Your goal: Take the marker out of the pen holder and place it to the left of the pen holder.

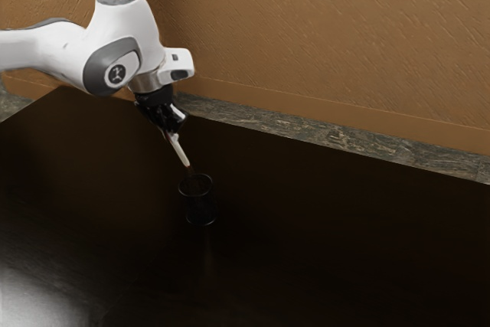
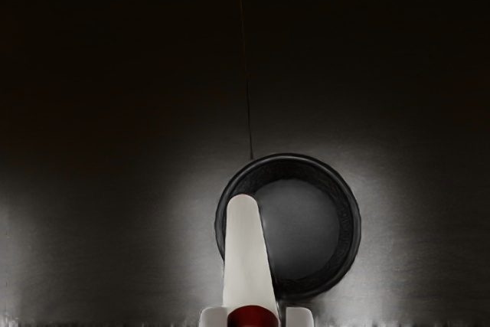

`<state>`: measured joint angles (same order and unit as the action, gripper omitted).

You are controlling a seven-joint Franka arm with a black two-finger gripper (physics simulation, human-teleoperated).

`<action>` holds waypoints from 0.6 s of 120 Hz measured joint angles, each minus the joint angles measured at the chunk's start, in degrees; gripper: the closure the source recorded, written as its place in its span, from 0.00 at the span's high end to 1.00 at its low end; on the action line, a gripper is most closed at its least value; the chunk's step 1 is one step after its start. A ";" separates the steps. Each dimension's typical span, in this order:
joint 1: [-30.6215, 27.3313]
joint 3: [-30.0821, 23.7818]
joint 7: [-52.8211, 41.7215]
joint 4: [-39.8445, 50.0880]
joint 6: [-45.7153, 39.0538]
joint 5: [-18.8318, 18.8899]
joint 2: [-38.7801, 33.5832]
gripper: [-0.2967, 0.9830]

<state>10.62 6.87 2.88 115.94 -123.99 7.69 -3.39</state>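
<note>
Marker gripped between the fingers, lower end at the pen holder's mouth

Your gripper (image 1: 171, 126) is closed down to the marker's width, with the marker (image 1: 181, 152) pinched between the fingers (image 2: 299, 317). One fingertip on each side of it, near the marker's upper part; the rest of the pale barrel sticks out past the fingertips, down toward the pen holder (image 1: 200, 206). Red section of the marker sits right between the fingertips in the wrist view, pale barrel beyond it, rounded at the far end.

Marker is tilted, not upright. In the exterior view it slopes from the fingertips down toward the exterior view's right, its lower end at the holder's mouth. Can't tell you if the very tip is just above the rim or slightly inside it. Wrist view has the barrel crossing over the rim, its rounded end over one side of the opening, off the middle.

Pen holder: dark, round, open-topped, upright on the dark table (image 1: 344, 212). Your gripper is above it, fingers clear of the rim, a bit toward the exterior view's left.

Your arm (image 1: 122, 40) comes in from the exterior view's left. Behind the table: stone-look floor (image 1: 344, 138), then textured orange-brown wall (image 1: 329, 28).
</note>
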 joint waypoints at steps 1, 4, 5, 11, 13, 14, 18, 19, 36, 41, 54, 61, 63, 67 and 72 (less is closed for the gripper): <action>0.09 0.16 0.01 -0.01 0.13 0.17 -0.12 0.15; 0.04 0.53 0.02 -0.08 0.50 0.64 -0.33 0.15; -0.08 0.62 -0.01 -0.12 0.62 0.78 -0.35 0.15; -1.58 1.00 -0.29 -0.32 1.21 1.42 -0.20 0.15; -2.10 1.26 -0.43 -0.43 1.38 1.59 -0.03 0.15; -2.37 1.40 -0.50 -0.48 1.46 1.66 0.08 0.15; -3.69 1.78 -0.83 -0.62 1.75 1.90 0.45 0.15; -4.05 1.85 -0.92 -0.64 1.81 1.95 0.55 0.15; -10.10 2.11 -2.76 -2.58 2.50 3.64 4.27 0.15; -11.68 2.07 -3.30 -3.07 2.48 4.11 5.66 0.15; -10.93 2.18 -4.59 -4.14 0.53 4.75 9.15 0.15; -8.06 2.18 -5.32 -5.65 -1.02 4.81 10.83 0.15; -7.52 2.17 -5.53 -5.90 -1.50 4.80 11.15 0.15; -7.15 2.15 -5.93 -6.21 -2.46 4.78 11.65 0.15; -7.48 2.16 -6.39 -6.41 -3.56 4.79 12.18 0.15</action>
<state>3.15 9.03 -3.52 109.54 -127.55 12.48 8.79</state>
